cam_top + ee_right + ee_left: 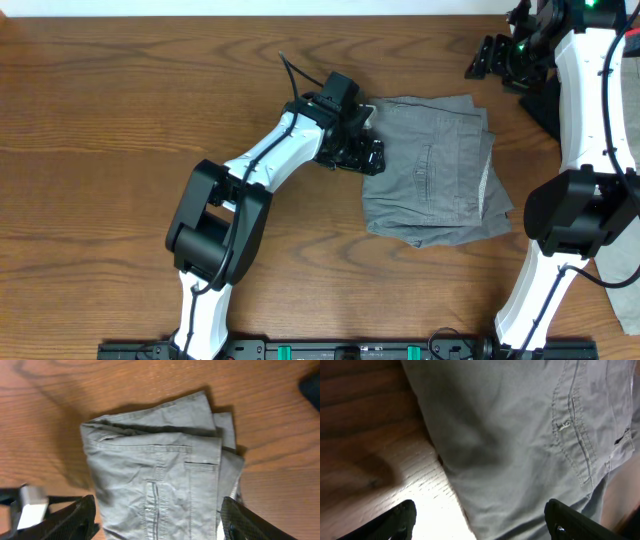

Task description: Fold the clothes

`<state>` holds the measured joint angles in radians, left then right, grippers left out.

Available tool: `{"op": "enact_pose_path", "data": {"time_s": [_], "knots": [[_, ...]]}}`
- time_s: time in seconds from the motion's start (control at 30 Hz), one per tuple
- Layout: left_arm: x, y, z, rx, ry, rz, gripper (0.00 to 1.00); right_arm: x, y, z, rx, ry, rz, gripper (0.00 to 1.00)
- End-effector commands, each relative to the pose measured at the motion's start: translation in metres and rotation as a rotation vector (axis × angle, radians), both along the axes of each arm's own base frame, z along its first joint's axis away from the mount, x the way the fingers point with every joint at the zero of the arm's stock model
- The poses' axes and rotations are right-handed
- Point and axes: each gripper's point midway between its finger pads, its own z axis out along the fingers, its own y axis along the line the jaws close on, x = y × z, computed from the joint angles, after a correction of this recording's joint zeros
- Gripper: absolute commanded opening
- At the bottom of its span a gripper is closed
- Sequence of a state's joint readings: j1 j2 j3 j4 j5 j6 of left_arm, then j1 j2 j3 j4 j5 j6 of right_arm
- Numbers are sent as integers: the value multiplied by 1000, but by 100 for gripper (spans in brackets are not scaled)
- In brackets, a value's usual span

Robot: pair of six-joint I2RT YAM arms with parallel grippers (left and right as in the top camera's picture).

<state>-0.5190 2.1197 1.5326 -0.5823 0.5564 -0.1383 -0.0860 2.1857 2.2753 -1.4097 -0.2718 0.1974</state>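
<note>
I see a brown wood-grain table [120,120] w/ grey woven cotton shorts [435,170] folded flat, right of centre. L gripper [370,155] sits low at the shorts' left edge, fingers spread, nothing held. R gripper [492,58] is at the far-right corner, clear of the cloth, fingers spread, empty.

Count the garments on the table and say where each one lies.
2. The folded grey shorts lie right of centre on the table, their left edge beside the left gripper. A black folded one lies at the far right, partly under the right arm, and the stacked layers could hide another.
</note>
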Motion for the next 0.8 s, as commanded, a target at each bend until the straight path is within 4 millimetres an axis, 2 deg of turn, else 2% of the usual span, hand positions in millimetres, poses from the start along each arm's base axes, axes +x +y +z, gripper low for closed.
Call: {"op": "enact_pose_path", "data": {"time_s": [0.0,0.13,0.47,0.6,0.7,0.77], "knots": [[-1,-7,-12,-22,46,3,84,2,10,10,43,-33,45,78],[0,-7,-23,-17,71,28,84,2,10,10,42,-34,45,78],[-3,-18,-33,-59,120,40,82,3,10,10,39,-40,53,78],[-9,-25,-38,-55,130,31,65,3,10,10,38,-42,56,78],[-10,-33,-36,-64,109,15,36,3,10,10,36,-43,62,78],[-9,-36,-35,-71,95,9,29,3,10,10,36,-43,62,78]]}}
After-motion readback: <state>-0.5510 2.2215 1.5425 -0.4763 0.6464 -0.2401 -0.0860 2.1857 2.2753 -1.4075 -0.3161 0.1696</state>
